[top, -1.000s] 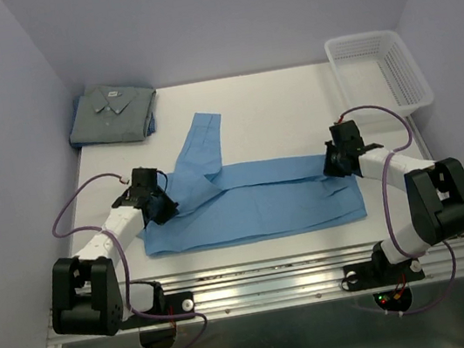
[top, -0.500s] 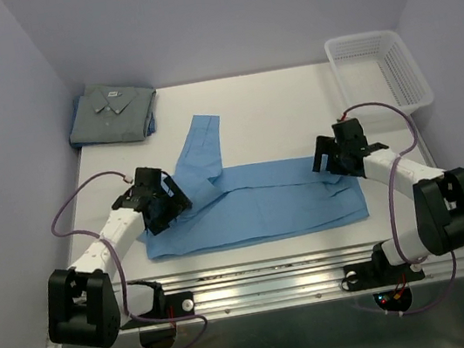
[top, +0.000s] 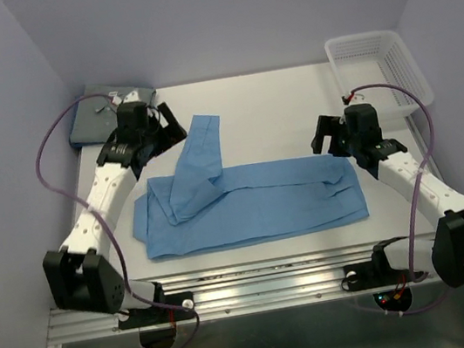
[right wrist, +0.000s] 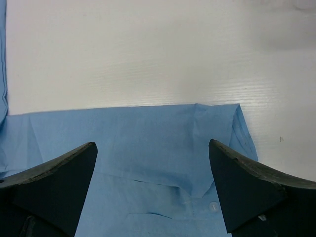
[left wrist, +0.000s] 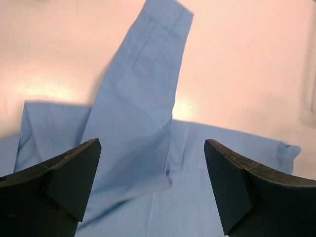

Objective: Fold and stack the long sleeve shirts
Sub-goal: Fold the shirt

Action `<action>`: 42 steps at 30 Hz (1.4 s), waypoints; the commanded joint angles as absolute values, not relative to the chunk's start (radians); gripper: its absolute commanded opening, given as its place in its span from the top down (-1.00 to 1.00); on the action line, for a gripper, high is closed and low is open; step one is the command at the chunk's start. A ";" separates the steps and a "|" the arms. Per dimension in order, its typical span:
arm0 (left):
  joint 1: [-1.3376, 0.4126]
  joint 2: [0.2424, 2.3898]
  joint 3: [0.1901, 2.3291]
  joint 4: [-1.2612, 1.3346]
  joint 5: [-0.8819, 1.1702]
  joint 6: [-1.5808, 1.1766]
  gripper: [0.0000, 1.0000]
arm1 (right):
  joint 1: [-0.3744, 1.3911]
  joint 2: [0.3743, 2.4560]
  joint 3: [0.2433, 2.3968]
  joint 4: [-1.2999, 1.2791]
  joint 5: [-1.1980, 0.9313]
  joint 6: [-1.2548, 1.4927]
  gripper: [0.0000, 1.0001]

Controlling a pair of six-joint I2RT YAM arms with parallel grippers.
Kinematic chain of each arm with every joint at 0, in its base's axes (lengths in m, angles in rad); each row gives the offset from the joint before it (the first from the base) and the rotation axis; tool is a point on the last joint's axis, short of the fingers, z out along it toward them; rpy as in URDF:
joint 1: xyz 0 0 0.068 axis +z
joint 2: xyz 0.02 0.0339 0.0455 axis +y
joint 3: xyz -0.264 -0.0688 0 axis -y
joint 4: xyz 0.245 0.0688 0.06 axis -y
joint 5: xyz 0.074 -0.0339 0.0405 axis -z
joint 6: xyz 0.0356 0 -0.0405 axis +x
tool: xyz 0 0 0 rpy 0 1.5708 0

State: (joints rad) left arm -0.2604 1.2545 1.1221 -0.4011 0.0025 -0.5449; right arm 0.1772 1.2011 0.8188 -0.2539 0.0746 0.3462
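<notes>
Lying flat, sky-blue shirt (top: pixel 263 204) (sleeve (top: pixel 199 148) angled)

left end effector (left wrist: pixel 152 144) / right end effector (right wrist: pixel 152 144): opened, lifted off sky-blue shirt (top: pixel 254 201)

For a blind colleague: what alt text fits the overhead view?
A light blue shirt lies half folded on a table, one sleeve angled away. Two open claws hover, the left claw by that sleeve, the right claw at the shirt's right end. A folded grey shirt and a white basket sit in the far corners.
</notes>
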 commanded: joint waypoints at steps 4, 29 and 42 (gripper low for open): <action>-0.262 1.736 1.627 -0.359 0.146 -0.203 -0.97 | 0.181 1.218 0.888 -0.183 0.008 0.299 -1.00; -0.327 2.516 2.313 -0.528 0.135 -0.058 -0.97 | 0.181 1.316 0.893 -0.278 0.155 0.264 -1.00; -0.399 2.612 2.321 -0.624 -0.086 -0.023 -0.76 | 0.181 1.286 0.884 -0.285 0.210 0.268 -1.00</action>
State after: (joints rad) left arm -0.3607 2.5660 2.3310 -0.5468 0.0257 -0.0601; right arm 0.1772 1.3239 0.8501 -0.2886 0.1783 0.2764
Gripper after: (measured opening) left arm 0.939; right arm 0.998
